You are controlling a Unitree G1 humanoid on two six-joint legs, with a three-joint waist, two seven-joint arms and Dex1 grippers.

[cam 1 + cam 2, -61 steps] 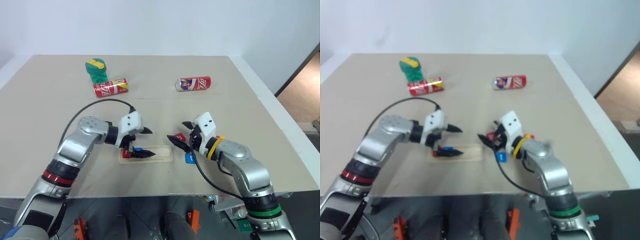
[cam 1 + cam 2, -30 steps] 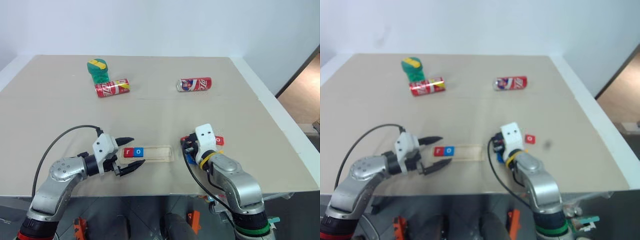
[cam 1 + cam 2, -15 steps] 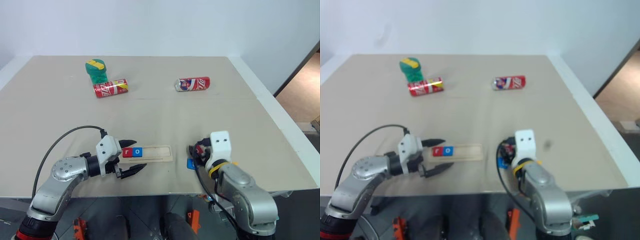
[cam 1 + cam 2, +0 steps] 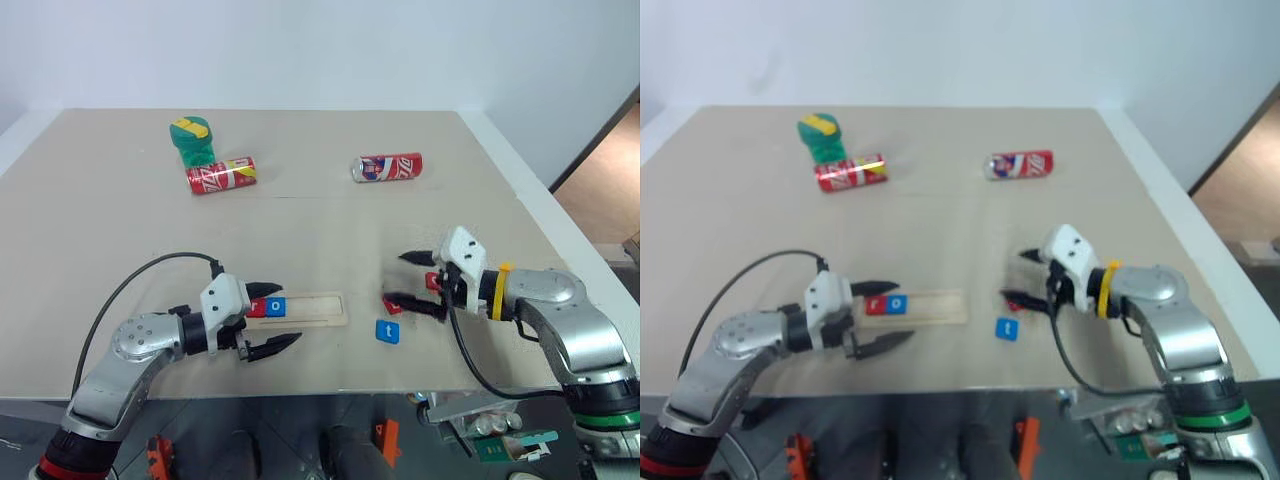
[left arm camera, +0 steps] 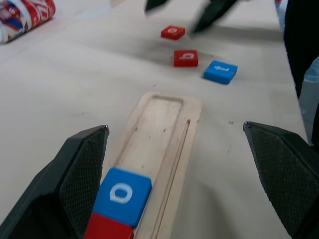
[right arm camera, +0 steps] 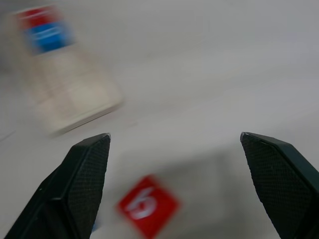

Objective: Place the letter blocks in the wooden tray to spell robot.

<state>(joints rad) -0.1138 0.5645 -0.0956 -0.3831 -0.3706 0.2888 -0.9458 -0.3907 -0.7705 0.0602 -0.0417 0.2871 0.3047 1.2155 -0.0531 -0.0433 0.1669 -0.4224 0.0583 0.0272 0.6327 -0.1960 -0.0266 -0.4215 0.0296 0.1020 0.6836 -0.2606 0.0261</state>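
Two letter blocks (red r [image 4: 257, 307], blue o [image 4: 277, 306]) sit in the wooden tray [image 4: 318, 308]. Both grippers, left [image 4: 272, 318] and right [image 4: 415, 282], are wide open, holding nothing.

Left arm comes in low from the left, forearm angled across toward centre, black cable looping from the upper arm to the wrist. Left gripper [image 4: 268, 317] points to the right, roughly level, both black fingers spread wide, nothing between them; same wide gap in its wrist view [image 5: 184, 164]. Right arm reaches in from the right, elbow out, yellow band at the wrist, cable hanging under the forearm. Right gripper [image 4: 418, 282] points left and slightly down, fingers splayed wide apart, one above the other, empty; wrist view [image 6: 179, 169] agrees.
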